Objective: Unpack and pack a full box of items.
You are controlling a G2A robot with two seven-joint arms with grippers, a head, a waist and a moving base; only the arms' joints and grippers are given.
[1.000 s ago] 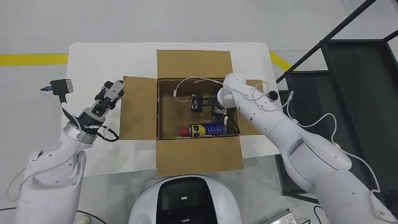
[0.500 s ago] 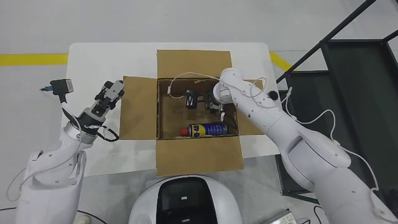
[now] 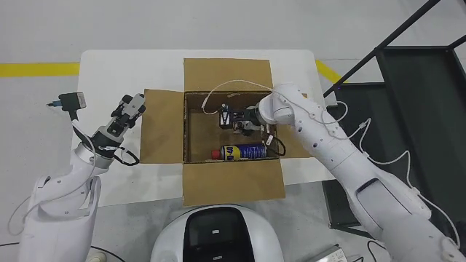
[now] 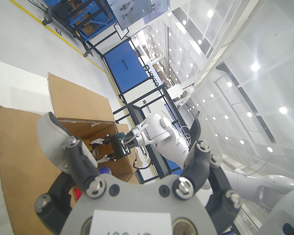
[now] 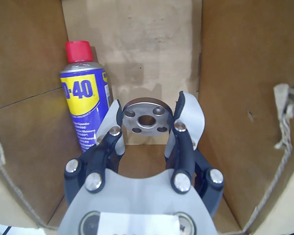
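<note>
An open cardboard box (image 3: 226, 74) sits mid-table with its flaps spread out. Inside it my right gripper (image 5: 147, 110) is shut on a round metal flange (image 5: 147, 121) with bolt holes, held above the box floor. A blue and yellow spray can (image 5: 85, 94) with a red cap lies along the box's near wall (image 3: 244, 151), beside the right gripper (image 3: 228, 118). My left gripper (image 3: 132, 107) hangs open with nothing between its fingers, at the outer edge of the left flap (image 4: 19, 147). From the left wrist, the right gripper (image 4: 103, 149) shows farther off inside the box.
A white table (image 3: 116, 73) carries the box, with bare surface at the back and left. A dark metal rack (image 3: 415, 87) stands to the right of the table. A thin white cable (image 3: 226, 87) loops over the box's back wall.
The right arm's wrist has swung out to the right and turned, while its gripper stays over the middle of the box. The left arm has not moved.
</note>
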